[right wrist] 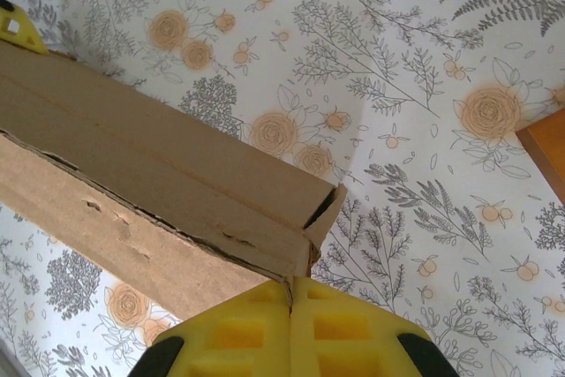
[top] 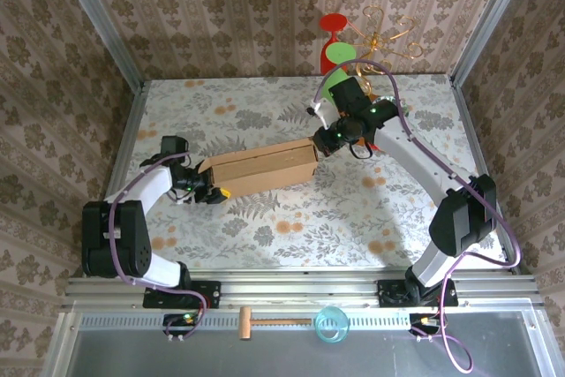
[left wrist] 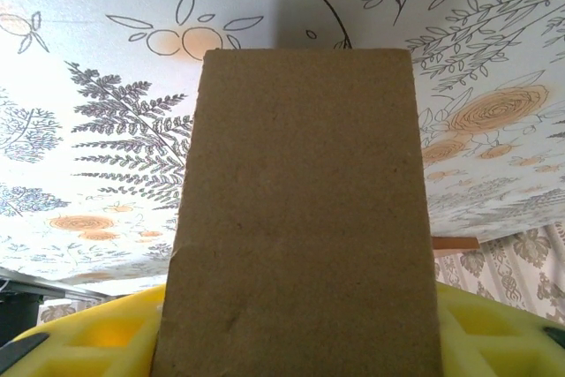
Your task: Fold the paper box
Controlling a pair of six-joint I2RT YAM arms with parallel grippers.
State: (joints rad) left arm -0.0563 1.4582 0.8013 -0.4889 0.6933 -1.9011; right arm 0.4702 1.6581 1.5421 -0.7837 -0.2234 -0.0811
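Paper box (top: 265,168), top external view: a long, shallow, closed-looking brown form lying aslant across the middle of the flowered bench (top: 265,236), spanned between the two arms. The left hand (top: 210,192) is at its near-left end and the right hand (top: 325,140) at its far-right end. I judge this end-to-end arrangement steadies the length of the carton while one end is worked. Whether the underside touches the bench, I cannot tell from above. Left wrist view: a plain cardboard face of the paper box (left wrist: 296,218) rises straight up the middle, with yellow pads (left wrist: 88,342) showing on either side of its lower edge. The hand looks half-spread and clamped across the width of the box (contact itself is hidden behind the cardboard, so this is a judgement), probably acting as the anchor. Right wrist view: the box (right wrist: 150,165) runs in from the left. Its layered walls gape slightly along a dark seam, and its corner comes down into the right hand (right wrist: 291,293). The two yellow pads there are pressed together, seemingly nipping a thin cardboard edge at that corner. I judge this pinch serves to press or tuck the end flap home. An orange-brown board (right wrist: 546,152) lies apart on the bench at the right edge.
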